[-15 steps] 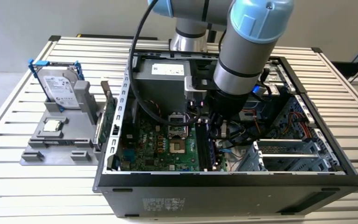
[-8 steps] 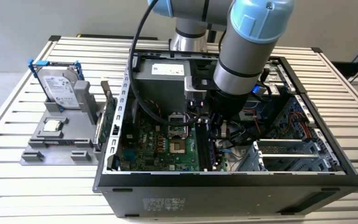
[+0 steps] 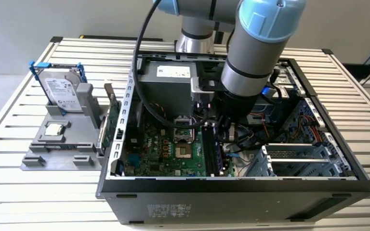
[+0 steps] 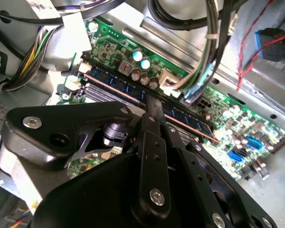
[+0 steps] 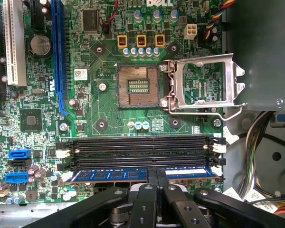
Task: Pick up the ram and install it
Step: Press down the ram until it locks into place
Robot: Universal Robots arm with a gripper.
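The arm (image 3: 252, 53) reached down into the open computer case (image 3: 236, 185), which lay on the slatted worktop (image 3: 37, 192). In the first wrist view the ram (image 5: 114, 175) sat in the memory slot nearest the claw (image 5: 156, 178), lying level along that slot, with the three other dark slots (image 5: 137, 147) beside it unfilled. The white latch (image 5: 66, 175) at one end of the ram's slot stood close against the stick's end. The claw's two fingers (image 5: 150, 183) were drawn close together at the middle of the ram's upper edge, clamped on it or pressing on it; which of the two could not be told. In the second wrist view the ram (image 4: 123, 88) ran slantwise across the green motherboard (image 4: 228, 128), and the fingers (image 4: 154, 111) met it near its middle, under a bundle of cables (image 4: 199, 80).

On the motherboard the processor socket (image 5: 137, 86) stood open, its metal retention frame (image 5: 204, 83) swung aside just beside it.

In the exterior view a grey fixture (image 3: 59, 144) stood on the worktop beside the case, at the exterior view's left. It carried the hard drive (image 3: 63, 89) upright in its blue frame, and the small square processor chip (image 3: 55, 129) lay flat below it
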